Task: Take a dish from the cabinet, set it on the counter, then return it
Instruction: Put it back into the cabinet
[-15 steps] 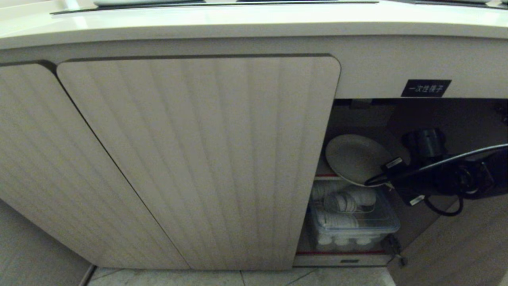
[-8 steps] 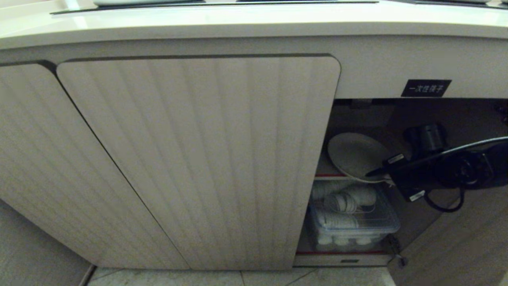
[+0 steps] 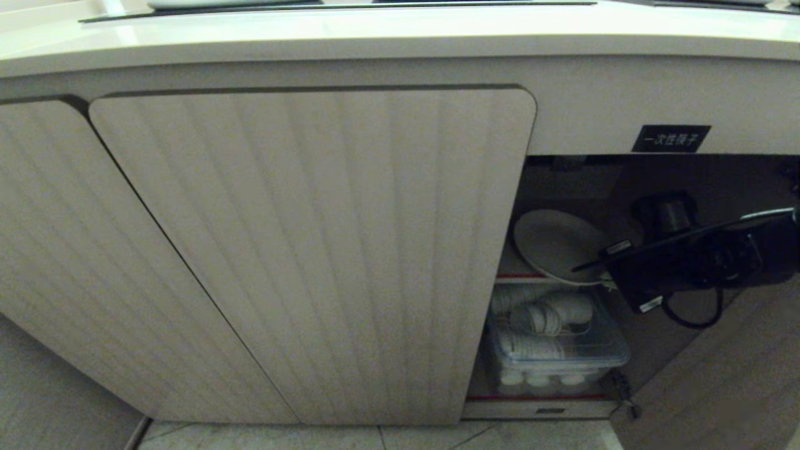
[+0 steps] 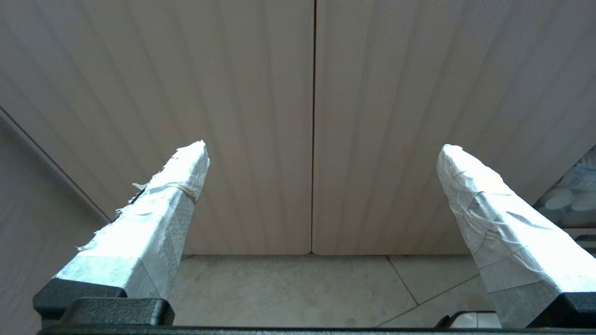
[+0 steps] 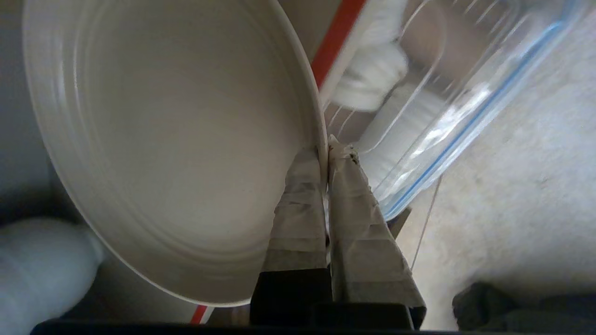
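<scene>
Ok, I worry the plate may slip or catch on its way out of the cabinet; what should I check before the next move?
1. Right gripper shut on the plate rim: ok.
2. How deep the fingers bite: only the rim edge, not ok.
3. Plate clear of the shelf: cannot tell.
4. Closed door edge beside the plate: close, cannot tell if it clears.
5. Clear box of bowls sits below the plate's path: ok.
6. Left gripper open, away at the closed doors: ok.

The dish (image 5: 167,139) looks like matte cream ceramic. The cabinet door (image 3: 325,250) is ribbed pale wood-grain, the counter (image 3: 375,31) smooth and slightly glossy. The storage box (image 3: 562,350) is clear plastic. White tape wraps the right gripper (image 5: 328,149).
</scene>
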Available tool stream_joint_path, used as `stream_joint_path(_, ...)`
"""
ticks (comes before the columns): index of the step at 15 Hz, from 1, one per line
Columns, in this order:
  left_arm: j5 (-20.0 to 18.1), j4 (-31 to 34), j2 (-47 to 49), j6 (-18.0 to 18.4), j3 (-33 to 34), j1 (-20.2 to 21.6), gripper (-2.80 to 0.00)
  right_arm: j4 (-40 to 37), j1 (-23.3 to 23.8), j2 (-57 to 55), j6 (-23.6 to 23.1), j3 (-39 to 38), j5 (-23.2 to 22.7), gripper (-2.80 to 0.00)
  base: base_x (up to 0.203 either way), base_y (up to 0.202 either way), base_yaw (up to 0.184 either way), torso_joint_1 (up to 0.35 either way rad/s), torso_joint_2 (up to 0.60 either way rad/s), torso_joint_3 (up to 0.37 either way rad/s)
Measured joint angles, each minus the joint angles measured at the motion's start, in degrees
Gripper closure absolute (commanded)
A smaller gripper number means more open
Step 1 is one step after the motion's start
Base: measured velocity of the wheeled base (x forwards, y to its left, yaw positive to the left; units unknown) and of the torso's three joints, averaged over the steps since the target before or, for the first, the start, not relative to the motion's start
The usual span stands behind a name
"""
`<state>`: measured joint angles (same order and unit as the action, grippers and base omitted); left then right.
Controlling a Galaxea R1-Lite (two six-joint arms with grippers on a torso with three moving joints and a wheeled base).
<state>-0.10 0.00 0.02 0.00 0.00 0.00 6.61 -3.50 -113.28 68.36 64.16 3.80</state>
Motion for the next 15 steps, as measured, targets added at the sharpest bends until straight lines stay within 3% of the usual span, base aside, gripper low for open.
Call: stream_joint_path(15, 0.0, 0.0, 0.0, 0.0, 0.0, 0.0, -2.80, -5.7, 0.6, -6.2, -0.3, 11.4, 0.5, 0.00, 0.000, 0.000, 0.000, 0.000, 0.00, 0.000)
